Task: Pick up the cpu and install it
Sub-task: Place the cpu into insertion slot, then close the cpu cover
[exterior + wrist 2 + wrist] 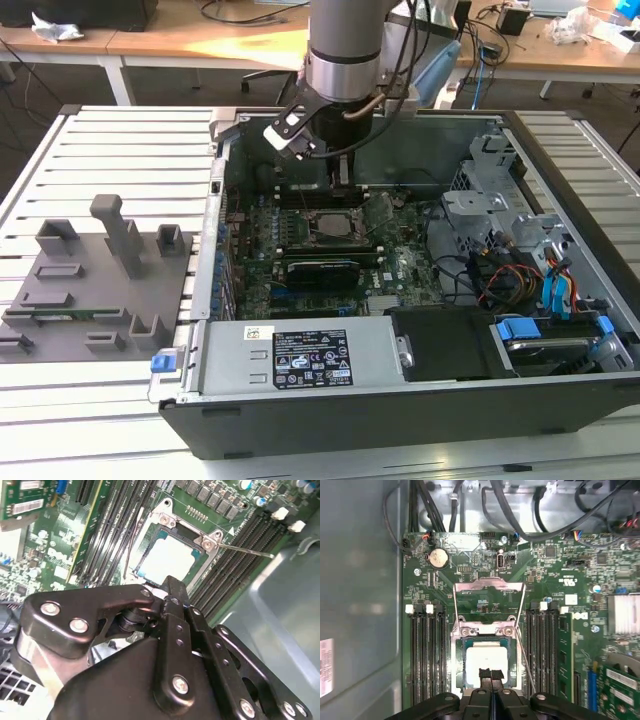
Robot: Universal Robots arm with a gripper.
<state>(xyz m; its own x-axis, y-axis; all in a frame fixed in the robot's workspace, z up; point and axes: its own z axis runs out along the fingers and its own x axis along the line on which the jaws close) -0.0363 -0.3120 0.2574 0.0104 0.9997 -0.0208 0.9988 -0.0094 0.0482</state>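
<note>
Arm [345, 45] points straight down into the case [400, 425], gripper [490, 674] pinched together, hovering above the cpu [485, 659].

Pale wooden desks [180, 40] are standing behind me; cables [240, 10] are trailing over them; a slatted white worktop [110, 140] is spreading beneath me.

A slatted metal table [130, 150], an open computer case [400, 412] laid on it at the exterior view's right, a grey fixture plate [75, 300] set at that view's left.
</note>
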